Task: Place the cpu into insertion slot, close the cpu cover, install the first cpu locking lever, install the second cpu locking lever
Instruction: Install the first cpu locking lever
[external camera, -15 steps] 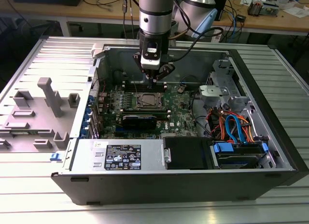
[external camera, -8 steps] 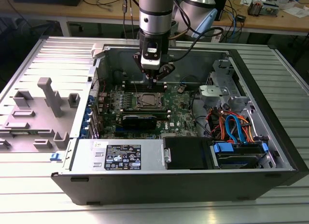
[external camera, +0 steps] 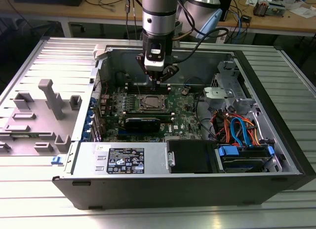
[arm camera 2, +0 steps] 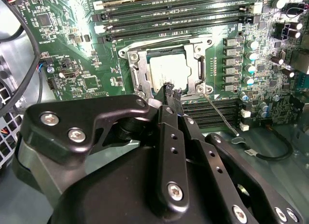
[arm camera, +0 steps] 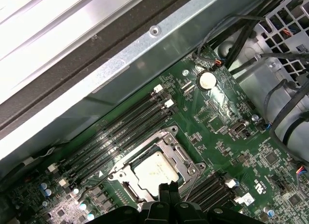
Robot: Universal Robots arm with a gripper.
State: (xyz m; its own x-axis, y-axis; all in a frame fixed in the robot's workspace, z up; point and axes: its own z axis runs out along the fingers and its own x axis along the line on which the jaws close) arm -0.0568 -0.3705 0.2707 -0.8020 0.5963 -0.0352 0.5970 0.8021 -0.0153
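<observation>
The cpu (arm camera 2: 166, 72) lies flat in the insertion slot (external camera: 150, 103) on the green board, its silver top showing through the cutout of the cpu cover (arm camera 2: 137, 72), which lies down over it. In the first wrist view the cpu (arm camera: 154, 173) and the cover (arm camera: 181, 156) sit just beyond my fingertips. My gripper (arm camera 2: 171, 91) hangs over the socket's near edge with its fingers together and nothing between them; in the exterior view the gripper (external camera: 159, 78) stands above the socket's far side. A thin metal locking lever (arm camera 2: 219, 115) angles out from one socket corner.
Long black memory slots (arm camera 2: 178, 14) flank the socket. The open case's walls (external camera: 168, 58) surround the board. A power-supply box (external camera: 128, 160) and bundled cables (external camera: 237, 130) fill the front. Grey fixtures (external camera: 49, 98) stand on the table at the exterior view's left.
</observation>
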